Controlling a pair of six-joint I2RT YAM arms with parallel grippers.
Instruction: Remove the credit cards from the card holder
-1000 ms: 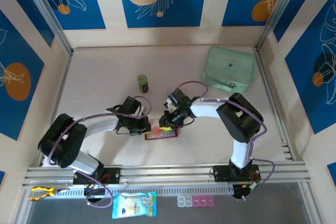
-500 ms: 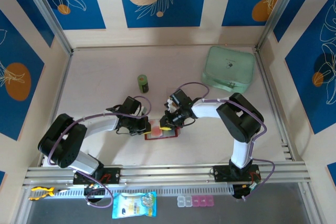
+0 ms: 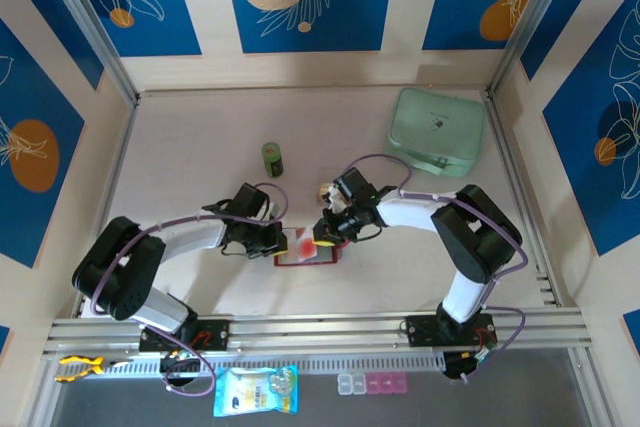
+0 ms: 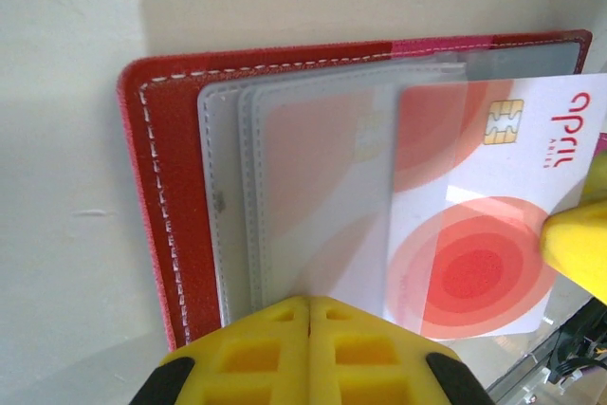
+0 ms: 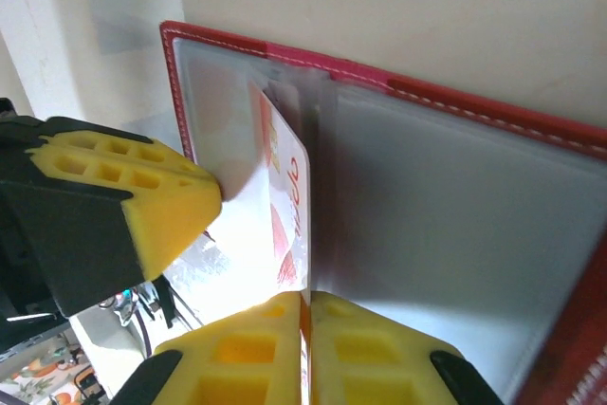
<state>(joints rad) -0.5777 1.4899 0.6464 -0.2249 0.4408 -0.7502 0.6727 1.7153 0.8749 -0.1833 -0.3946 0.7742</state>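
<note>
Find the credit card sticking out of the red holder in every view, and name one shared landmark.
Top external: credit card mid-frame, on the card holder.
Left wrist: credit card right of centre, partly out of the clear sleeves.
Right wrist: credit card centre, nearly edge-on.
Shared landmark: card holder's red border.

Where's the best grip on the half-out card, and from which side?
Likely the card's bare chip end, clear of the sleeve. Come from the side it sticks out, opposite the sleeves' stitched edge on the card holder, pinching its flat faces in line with the pull. The rest sits inside plastic.
</note>
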